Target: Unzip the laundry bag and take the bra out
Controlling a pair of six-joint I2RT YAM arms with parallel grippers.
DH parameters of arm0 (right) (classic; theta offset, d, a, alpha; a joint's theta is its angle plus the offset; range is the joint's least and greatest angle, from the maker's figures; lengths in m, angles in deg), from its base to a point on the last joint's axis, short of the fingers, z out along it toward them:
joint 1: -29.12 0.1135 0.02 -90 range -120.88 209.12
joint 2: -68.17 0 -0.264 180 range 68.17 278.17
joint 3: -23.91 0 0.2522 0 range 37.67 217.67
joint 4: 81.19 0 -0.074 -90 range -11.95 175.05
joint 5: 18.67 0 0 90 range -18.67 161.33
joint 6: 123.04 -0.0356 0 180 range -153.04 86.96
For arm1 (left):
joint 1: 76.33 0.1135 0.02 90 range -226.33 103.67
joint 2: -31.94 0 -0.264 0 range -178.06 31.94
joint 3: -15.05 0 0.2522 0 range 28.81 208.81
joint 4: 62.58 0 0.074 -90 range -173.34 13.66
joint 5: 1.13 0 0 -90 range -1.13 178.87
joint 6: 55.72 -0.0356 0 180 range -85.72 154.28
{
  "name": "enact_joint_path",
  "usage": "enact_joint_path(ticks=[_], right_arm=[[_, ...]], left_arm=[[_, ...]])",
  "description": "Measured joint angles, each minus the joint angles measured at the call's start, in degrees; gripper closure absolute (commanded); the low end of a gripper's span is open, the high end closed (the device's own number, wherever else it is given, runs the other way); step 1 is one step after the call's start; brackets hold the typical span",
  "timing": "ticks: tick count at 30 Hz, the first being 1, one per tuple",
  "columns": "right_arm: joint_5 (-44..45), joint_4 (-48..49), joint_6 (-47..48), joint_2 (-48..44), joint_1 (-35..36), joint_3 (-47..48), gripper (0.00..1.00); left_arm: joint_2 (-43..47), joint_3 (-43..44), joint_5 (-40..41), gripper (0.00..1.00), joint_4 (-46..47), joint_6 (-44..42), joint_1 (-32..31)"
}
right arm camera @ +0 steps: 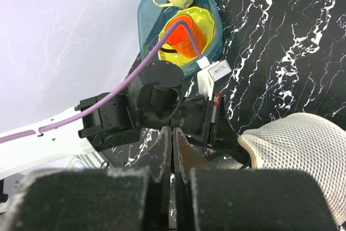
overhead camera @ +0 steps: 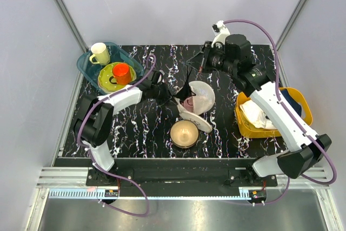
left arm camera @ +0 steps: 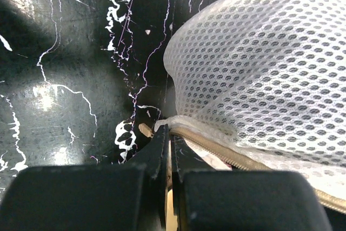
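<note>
Pinched shut with the left gripper (left arm camera: 167, 133) on the zip edge (left arm camera: 216, 152) of the laundry bag (left arm camera: 259, 68), at the bag's 9 o'clock. Pressed together on the bra's black strap with the right gripper (right arm camera: 173, 133), apart from the bag toward 12 o'clock. Sitting mid-table, unzipped, with the lid (overhead camera: 197, 121) flopped toward 6 o'clock and the bra (overhead camera: 189, 103) showing pink in the opening. At 6 o'clock beside the lid, a bronze bowl (overhead camera: 184, 133); at 10 o'clock a teal tray (overhead camera: 84, 63); at 3 o'clock a yellow basket (overhead camera: 243, 128).
</note>
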Motion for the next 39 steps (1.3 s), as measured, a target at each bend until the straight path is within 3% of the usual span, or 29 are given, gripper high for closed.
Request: enact_joint_path(ticks=[10,17,18,19,20,21,23,24,27,32,35,39], right_arm=[[0.3,-1.4,0.2,2.6,0.0,0.1,1.00],[-0.6,-0.9,0.2,8.2,0.0,0.5,1.00],[-1.0,-0.9,0.2,9.4,0.0,0.9,0.96],[-1.6,-1.0,0.3,10.9,0.0,1.6,0.81],[-1.9,-1.2,0.3,12.5,0.0,2.4,0.59],[-2.3,-1.9,0.5,14.3,0.0,3.5,0.47],[-2.7,-5.2,1.4,18.6,-0.1,7.0,0.36],[-2.6,-6.3,1.7,20.2,-0.2,8.5,0.25],[-0.9,-8.9,3.2,21.8,-0.7,7.9,0.17],[0.9,-7.1,1.9,14.1,-6.0,-2.9,0.18],[1.8,-5.3,0.7,9.3,-10.6,-7.9,0.32],[0.6,-1.8,-0.9,7.7,-11.2,-13.2,0.39]], left_arm=[[1.6,0.0,-1.4,1.00,0.9,1.7,0.0],[11.6,0.0,-1.1,1.00,0.2,2.8,0.0],[12.4,0.0,-1.1,1.00,0.3,2.9,-0.1],[13.1,0.0,-1.1,1.00,0.5,3.0,-0.1],[13.4,0.0,-1.1,1.00,0.6,3.0,-0.1],[13.3,0.0,-1.1,1.00,0.7,3.0,-0.1],[12.7,-0.5,-1.2,1.00,1.0,3.4,-0.1],[12.2,-0.9,-1.3,1.00,1.2,3.5,-0.1],[10.7,-2.3,-1.4,1.00,1.5,3.8,-0.1],[9.4,-3.6,-1.4,1.00,1.7,4.0,-0.1],[8.5,-3.7,-1.8,1.00,2.6,4.1,-0.1],[7.6,-5.0,-2.4,1.00,4.2,4.0,-0.1]])
